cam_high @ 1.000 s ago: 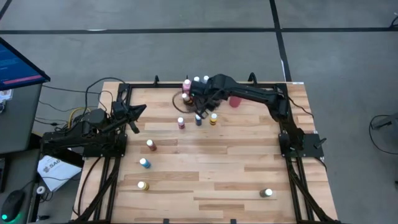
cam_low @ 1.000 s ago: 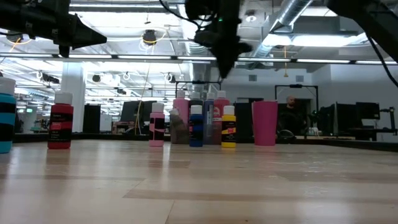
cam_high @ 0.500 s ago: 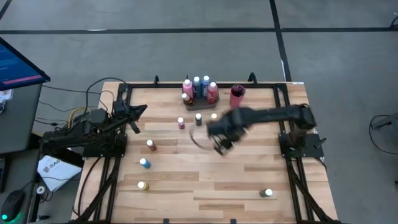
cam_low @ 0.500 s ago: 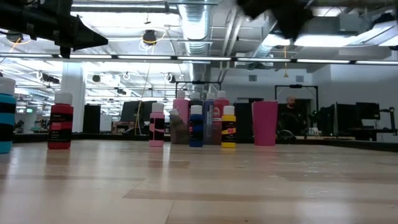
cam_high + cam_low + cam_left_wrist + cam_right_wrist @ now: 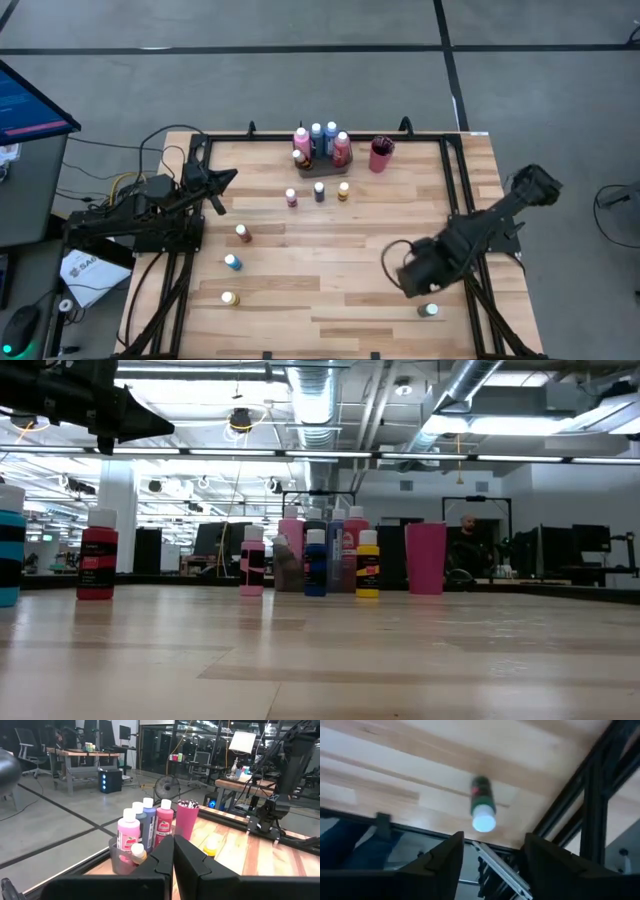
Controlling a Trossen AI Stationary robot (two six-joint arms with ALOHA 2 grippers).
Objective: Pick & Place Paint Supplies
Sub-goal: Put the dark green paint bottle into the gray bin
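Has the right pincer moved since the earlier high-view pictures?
Yes. The right pincer left the grey tray of bottles at the table's far edge and swung to the near right corner, now open just beside the lone dark bottle with a pale cap.

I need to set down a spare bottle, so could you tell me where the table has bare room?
Free: the wood between the yellow bottle and the green bottle. Crowded: the back edge around the tray and pink cup.

Pale-capped paint bottles upright: cluster at table's far edge, pink, blue, yellow in a row nearby, four others scattered, green one at near-right corner.
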